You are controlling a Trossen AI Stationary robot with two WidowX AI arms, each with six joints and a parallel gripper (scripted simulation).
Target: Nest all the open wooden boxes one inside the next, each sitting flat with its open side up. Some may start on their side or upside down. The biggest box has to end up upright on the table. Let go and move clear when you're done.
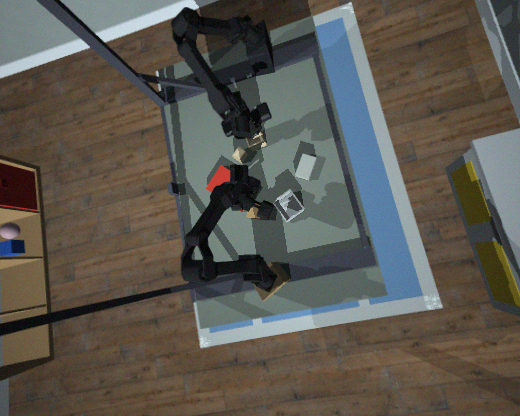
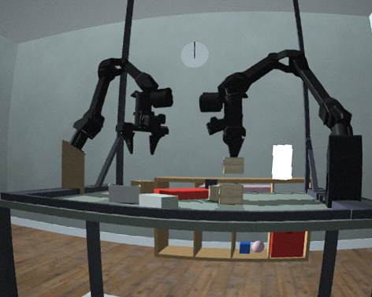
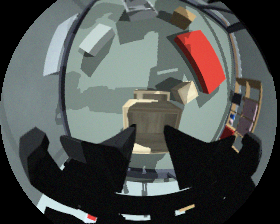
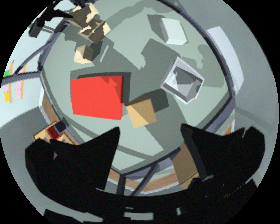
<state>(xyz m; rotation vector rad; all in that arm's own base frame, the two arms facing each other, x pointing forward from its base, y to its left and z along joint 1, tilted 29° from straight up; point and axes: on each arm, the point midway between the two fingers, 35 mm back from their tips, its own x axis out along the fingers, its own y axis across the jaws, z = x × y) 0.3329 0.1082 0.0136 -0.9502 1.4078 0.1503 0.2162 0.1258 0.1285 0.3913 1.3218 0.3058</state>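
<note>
On the near side, left of centre, an open grey box [image 1: 289, 206] [image 2: 124, 193] [image 3: 140, 9] [image 4: 182, 80] stands beside a white block [image 1: 306, 166] [image 2: 159, 201] [image 3: 97, 40] [image 4: 173, 31]. Farther in and right sits an open wooden box [image 1: 263, 145] [image 2: 231, 194] [image 3: 152, 93] [image 4: 93, 31], with a small pale wooden piece [image 1: 240, 154] [image 2: 213, 192] [image 3: 185, 92] [image 4: 84, 52] just beside it. Above them, the left gripper [image 1: 248, 131] [image 2: 234, 155] [image 3: 150, 128] holds a second, pale wooden box [image 1: 258, 137] [image 2: 233, 166] [image 3: 152, 122] [image 4: 82, 15], its fingers part-way apart. The right gripper [image 1: 246, 184] [image 2: 141, 152] [image 4: 151, 129] hangs wide and holding nothing, left of it. Beyond lies a flat red block [image 1: 218, 179] [image 2: 182, 192] [image 3: 202, 60] [image 4: 97, 97].

The step looks like nesting the carried box; next it should be centred, squared and lowered. A skewed wall could catch the rim.

The exterior view shows the gap beneath the carried box; the top view hides it. The left wrist view shows its hollow, which the exterior does not.
</note>
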